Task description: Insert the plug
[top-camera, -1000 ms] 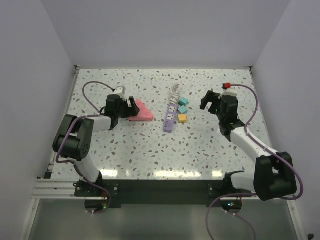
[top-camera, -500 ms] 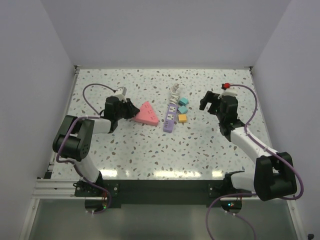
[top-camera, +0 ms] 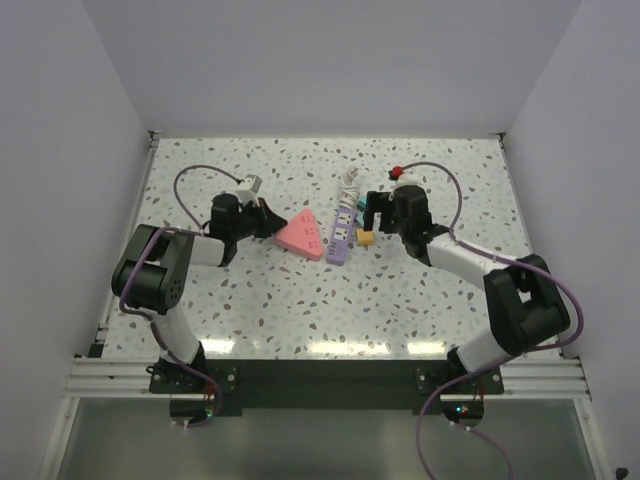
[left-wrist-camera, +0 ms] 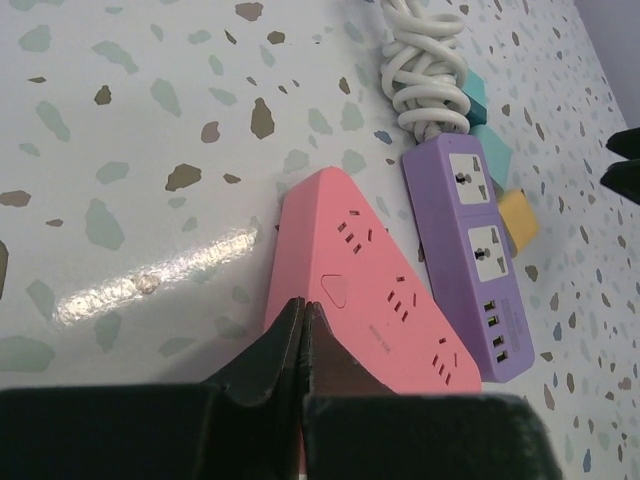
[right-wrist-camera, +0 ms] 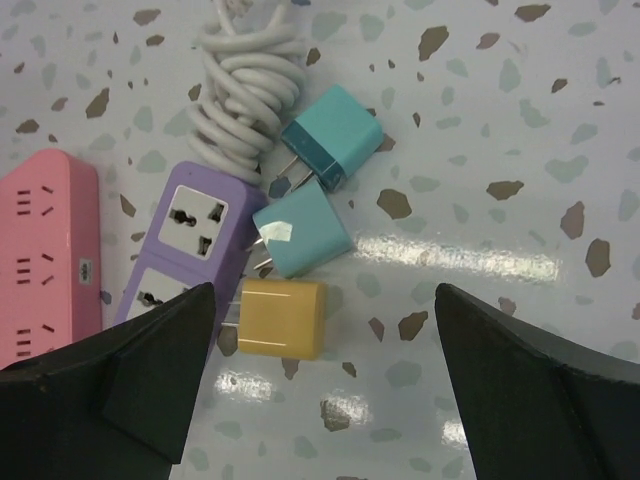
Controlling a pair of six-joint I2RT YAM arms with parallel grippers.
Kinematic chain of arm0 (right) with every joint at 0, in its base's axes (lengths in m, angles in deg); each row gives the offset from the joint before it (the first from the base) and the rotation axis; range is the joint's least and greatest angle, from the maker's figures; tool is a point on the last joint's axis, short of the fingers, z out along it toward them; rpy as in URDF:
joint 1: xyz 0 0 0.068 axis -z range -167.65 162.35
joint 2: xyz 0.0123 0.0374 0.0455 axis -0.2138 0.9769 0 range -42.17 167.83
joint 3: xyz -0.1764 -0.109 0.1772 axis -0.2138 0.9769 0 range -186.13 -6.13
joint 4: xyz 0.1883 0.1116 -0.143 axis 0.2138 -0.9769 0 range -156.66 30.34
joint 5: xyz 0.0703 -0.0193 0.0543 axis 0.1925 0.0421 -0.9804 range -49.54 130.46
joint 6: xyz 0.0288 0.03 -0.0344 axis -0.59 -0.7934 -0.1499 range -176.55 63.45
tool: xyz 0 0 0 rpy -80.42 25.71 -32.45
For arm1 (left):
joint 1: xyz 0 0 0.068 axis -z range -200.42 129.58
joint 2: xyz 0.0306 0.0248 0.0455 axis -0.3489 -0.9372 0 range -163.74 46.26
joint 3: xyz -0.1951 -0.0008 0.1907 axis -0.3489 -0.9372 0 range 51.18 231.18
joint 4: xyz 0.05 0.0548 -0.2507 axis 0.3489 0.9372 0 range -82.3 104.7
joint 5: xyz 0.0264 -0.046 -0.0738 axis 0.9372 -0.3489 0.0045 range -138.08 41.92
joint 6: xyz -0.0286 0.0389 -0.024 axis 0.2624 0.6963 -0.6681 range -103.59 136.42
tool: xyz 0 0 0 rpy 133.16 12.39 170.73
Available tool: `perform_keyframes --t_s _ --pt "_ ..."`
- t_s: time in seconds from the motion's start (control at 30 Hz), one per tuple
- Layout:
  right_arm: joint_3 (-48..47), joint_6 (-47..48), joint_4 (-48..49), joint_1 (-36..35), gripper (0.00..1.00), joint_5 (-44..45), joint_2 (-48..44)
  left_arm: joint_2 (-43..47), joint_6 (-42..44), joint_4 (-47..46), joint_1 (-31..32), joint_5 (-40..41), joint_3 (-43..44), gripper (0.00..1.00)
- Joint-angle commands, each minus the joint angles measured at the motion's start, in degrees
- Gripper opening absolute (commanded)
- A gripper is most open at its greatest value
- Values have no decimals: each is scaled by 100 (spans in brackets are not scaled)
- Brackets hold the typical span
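Right claw (right-wrist-camera: 325, 292) (spread wide) swung over the yellow plug (right-wrist-camera: 283, 318); left claw (left-wrist-camera: 303, 310), pinched together, pushed pink strip (left-wrist-camera: 365, 300) rightward.

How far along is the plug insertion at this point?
Nothing is inserted: the sockets on the purple strip are empty, and the yellow plug and teal plugs lie loose beside it. The right hand is open over the yellow plug; the left hand is shut at the pink strip. Left: grasp, insert.
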Motion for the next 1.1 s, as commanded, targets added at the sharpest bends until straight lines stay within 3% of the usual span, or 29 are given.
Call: perform_keyframes --t_s 0.0,0.2,0.3,0.43,0.53,0.63,0.93,1.07 --pt "-268 91 -259 -108 94 238 275 -229 296 372 106 -369 -21 0" --pt "-400 100 -347 -160 92 142 679 34 472 521 212 -63 -21 0" --pt "-514 117 -417 -161 91 -16 872 297 499 635 212 253 -83 7" --pt "-610 135 -418 -178 89 -288 1066 561 481 645 221 448 -179 48" --pt "-646 135 -479 -187 88 -368 1111 711 473 645 221 562 -241 64" --pt "-655 135 -567 -196 88 -438 1076 851 508 636 238 729 -285 72" --pt "-646 100 -752 -240 85 -570 1128 1256 771 592 537 1248 -373 76" --pt "-804 144 -901 -231 71 -667 1348 1362 1008 495 747 1388 -408 76"
